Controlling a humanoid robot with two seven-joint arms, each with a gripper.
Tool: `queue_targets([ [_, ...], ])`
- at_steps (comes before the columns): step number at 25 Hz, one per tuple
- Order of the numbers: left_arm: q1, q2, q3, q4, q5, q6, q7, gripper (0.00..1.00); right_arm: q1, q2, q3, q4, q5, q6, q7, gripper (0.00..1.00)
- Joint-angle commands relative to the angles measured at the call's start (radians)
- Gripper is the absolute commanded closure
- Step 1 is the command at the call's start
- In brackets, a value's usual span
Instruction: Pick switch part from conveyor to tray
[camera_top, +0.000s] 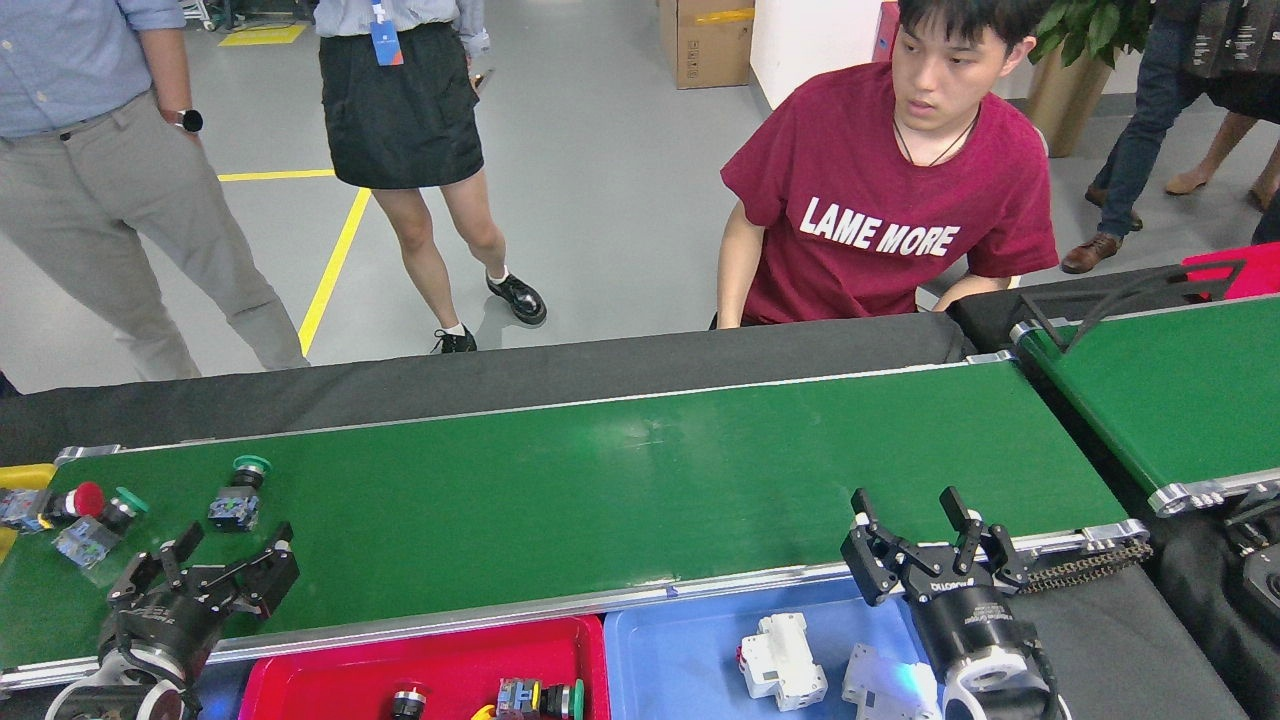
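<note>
Approaching pick: L gripper (222, 562) hovering w/ fingers spread, empty, just short of green-cap switch part (238, 492) lying on conveyor (620, 490) near left end. R gripper (915, 530) idling, fingers also released. Next, prob.: reaching fwd, straddling part, clenching, then carrying to red tray (300, 680).

From my seat the conveyor (600, 480) belt looks like matt green rubbery sheet with a faint sheen mid-way, edged in bright brushed aluminium rails. Behind it there's black cloth (500, 375), soft and dull. The red tray (330, 675) and blue tray (680, 650) are glossy moulded plastic. My left gripper (215, 560) and right gripper (915, 525) look like matt black metal or hard plastic. The white parts (780, 660) are smooth plastic.
</note>
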Motion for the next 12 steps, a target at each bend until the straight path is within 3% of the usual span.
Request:
queue_targets([
  [1,-0.043,0.034,0.001,0.064,-0.008,0.06,0.037,0.0,-0.005,-0.007,0.003,-0.015,0.001,-0.013,-0.01,0.02],
  [4,-0.112,0.052,0.001,0.191,-0.02,0.069,0.095,0.06,-0.009,-0.004,0.003,-0.017,0.001,-0.011,-0.01,0.02],
  [6,-0.137,0.058,-0.006,0.243,-0.027,0.065,0.131,0.28,-0.009,-0.005,0.003,-0.017,0.001,-0.011,-0.01,0.02],
  [7,-0.142,0.058,-0.021,0.254,-0.025,0.058,0.143,0.61,-0.009,-0.004,0.003,-0.017,0.001,-0.011,-0.01,0.02],
  [8,-0.143,0.06,-0.035,0.26,-0.02,0.054,0.157,0.79,-0.008,-0.005,0.003,-0.015,0.001,-0.011,-0.009,0.02],
  [10,-0.138,0.057,-0.045,0.263,-0.016,0.051,0.19,0.92,-0.008,-0.004,0.003,-0.015,0.001,-0.011,-0.009,0.02],
  [12,-0.134,0.054,-0.055,0.263,-0.017,0.048,0.23,0.95,-0.009,-0.004,0.003,-0.015,0.001,-0.01,-0.01,0.02],
])
